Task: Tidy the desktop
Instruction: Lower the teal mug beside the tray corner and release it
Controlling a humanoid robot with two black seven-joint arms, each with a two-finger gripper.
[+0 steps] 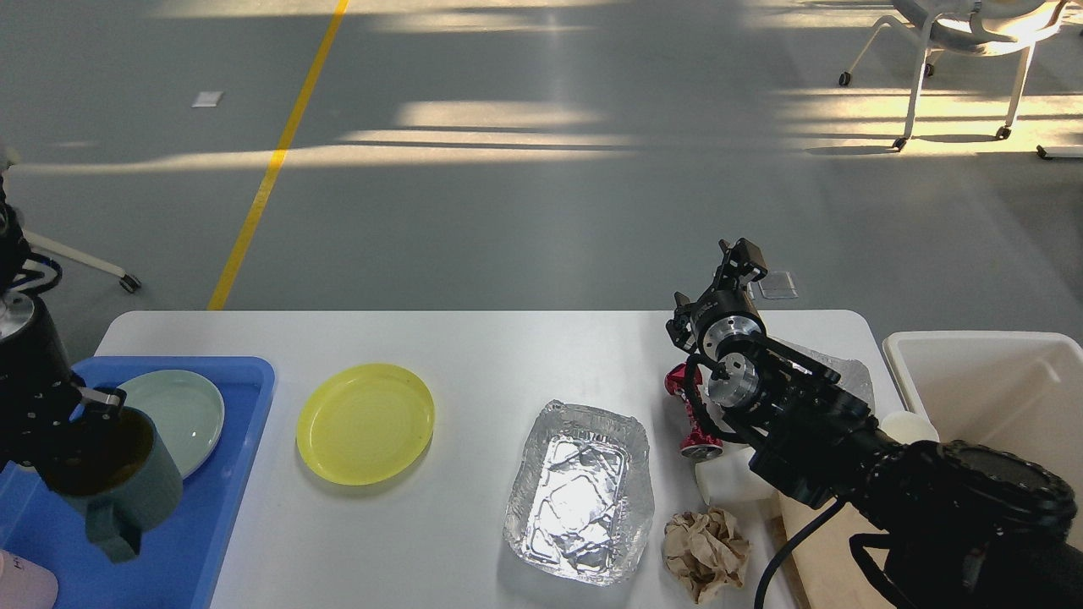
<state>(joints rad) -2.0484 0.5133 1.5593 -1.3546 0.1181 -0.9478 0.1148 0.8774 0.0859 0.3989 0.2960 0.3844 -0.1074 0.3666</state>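
Note:
The white desktop (pixel 482 347) carries a yellow plate (pixel 365 423), a crumpled foil tray (pixel 582 492), a ball of brown paper (pixel 705 554), a crushed red can (pixel 692 408) and a white container (pixel 726 480). At the left, a blue tray (pixel 216 491) holds a pale green plate (pixel 184 413). My left gripper (pixel 95 406) is shut on the rim of a teal mug (pixel 127 486), which is tilted well above the blue tray, partly covering the green plate. My right gripper (pixel 739 258) is raised above the table's far right edge; its fingers are open.
A white bin (pixel 998 393) stands off the table's right end. A pink object (pixel 24 585) pokes in at the bottom left. Clear plastic (pixel 846 370) lies behind my right arm, and a wooden board (pixel 816 550) lies under it. Chairs stand on the floor beyond.

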